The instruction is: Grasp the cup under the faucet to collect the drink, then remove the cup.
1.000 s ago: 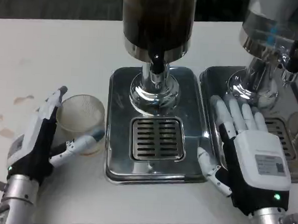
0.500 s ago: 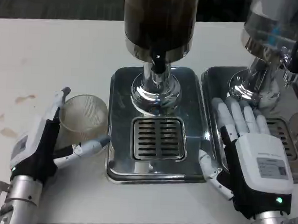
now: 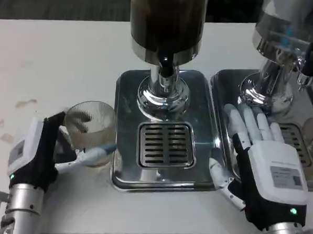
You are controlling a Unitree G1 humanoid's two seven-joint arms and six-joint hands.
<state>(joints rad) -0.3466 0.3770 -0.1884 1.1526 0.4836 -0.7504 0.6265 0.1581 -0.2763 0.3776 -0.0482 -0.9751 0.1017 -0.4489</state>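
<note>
Closing left hand (image 3: 36, 152) round cup (image 3: 90, 126) at tray's (image 3: 123, 173) left edge | right hand (image 3: 264, 159) released | we judge filling, removal left

The white-backed right hand (image 3: 269, 172) carries a printed label, too blurred to read. No other text is legible.

A clear ribbed plastic cup (image 3: 89, 130) stands on the white table (image 3: 54, 59) just left of the shiny steel drip tray (image 3: 161, 177); the left hand (image 3: 41, 153) wraps around it; the right hand (image 3: 261, 164) lies flat, fingers spread, over the neighbouring tray's edge; the dark drink dispenser's black faucet (image 3: 166, 65) hangs above the slotted grate (image 3: 165, 145).
</note>
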